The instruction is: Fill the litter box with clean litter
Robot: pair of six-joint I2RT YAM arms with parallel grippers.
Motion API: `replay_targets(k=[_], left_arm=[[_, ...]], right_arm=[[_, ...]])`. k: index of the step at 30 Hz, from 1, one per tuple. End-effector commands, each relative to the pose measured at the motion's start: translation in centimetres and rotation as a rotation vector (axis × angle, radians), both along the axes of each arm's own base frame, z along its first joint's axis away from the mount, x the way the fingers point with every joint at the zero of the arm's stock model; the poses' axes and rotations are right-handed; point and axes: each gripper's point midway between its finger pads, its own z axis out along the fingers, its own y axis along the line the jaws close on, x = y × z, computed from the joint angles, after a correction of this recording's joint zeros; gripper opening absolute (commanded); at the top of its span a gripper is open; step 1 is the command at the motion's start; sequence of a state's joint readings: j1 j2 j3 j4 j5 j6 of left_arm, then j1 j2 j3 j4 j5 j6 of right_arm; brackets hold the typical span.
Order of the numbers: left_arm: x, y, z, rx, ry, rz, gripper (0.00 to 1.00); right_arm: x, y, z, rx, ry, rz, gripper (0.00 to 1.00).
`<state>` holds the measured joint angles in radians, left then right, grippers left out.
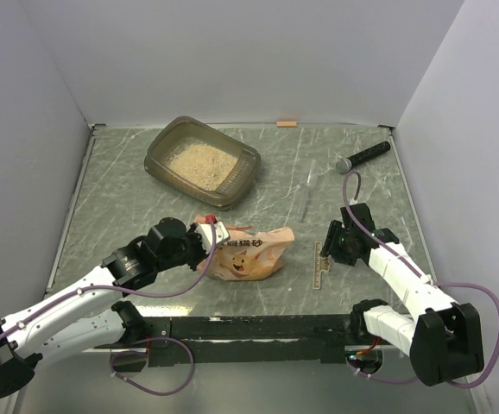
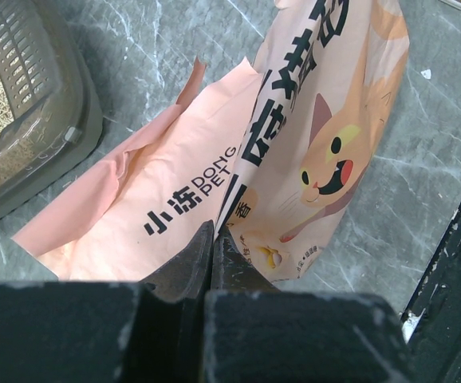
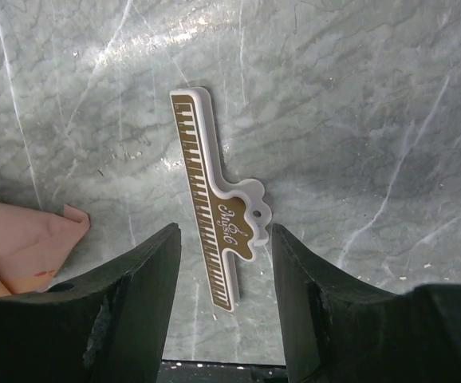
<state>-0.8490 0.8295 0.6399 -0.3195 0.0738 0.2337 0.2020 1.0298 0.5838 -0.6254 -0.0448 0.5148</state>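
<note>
The litter box (image 1: pixel 157 160) stands at the back left, with beige clean litter (image 1: pixel 203 160) spread in it; its corner (image 2: pixel 51 120) shows in the left wrist view. The orange-pink litter pouch (image 1: pixel 251 253) is crumpled at the table's front middle. My left gripper (image 1: pixel 212 233) is at its left end, jaws pressed together where the pouch's (image 2: pixel 294 152) crease runs into the tips (image 2: pixel 213 229). My right gripper (image 1: pixel 333 245) hovers open to the pouch's right. Its jaws (image 3: pixel 224 231) straddle a white and brown clip (image 3: pixel 214 207) lying on the table, without touching it.
A black microphone-like stick (image 1: pixel 363 156) lies at the back right. The clip (image 1: pixel 318 266) lies near the front edge, right of the pouch. A small orange tag (image 1: pixel 287 124) sits at the back wall. Grey walls close in the marbled table (image 1: pixel 146 207).
</note>
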Motion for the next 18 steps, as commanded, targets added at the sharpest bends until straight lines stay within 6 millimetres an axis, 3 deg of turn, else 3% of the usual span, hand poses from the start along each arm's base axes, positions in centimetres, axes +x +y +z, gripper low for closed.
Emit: replay_targets(k=[1, 12, 15, 18], left_arm=[[1.1, -1.0, 3.7, -0.093, -0.059, 0.021, 0.01], [1.2, -1.1, 3.4, -0.088, -0.051, 0.017, 0.01], [1.2, -1.1, 3.5, -0.090, -0.052, 0.019, 0.01], [1.2, -1.1, 3.5, -0.090, -0.053, 0.018, 0.01]], right_arm=[[0.5, -0.3, -0.6, 0.011, -0.001, -0.074, 0.56], [-0.1, 0.2, -2.7, 0.042, 0.049, -0.098, 0.51], [-0.2, 0.4, -3.2, 0.054, 0.060, -0.090, 0.44], [-0.3, 0.6, -3.8, 0.063, 0.067, -0.088, 0.27]])
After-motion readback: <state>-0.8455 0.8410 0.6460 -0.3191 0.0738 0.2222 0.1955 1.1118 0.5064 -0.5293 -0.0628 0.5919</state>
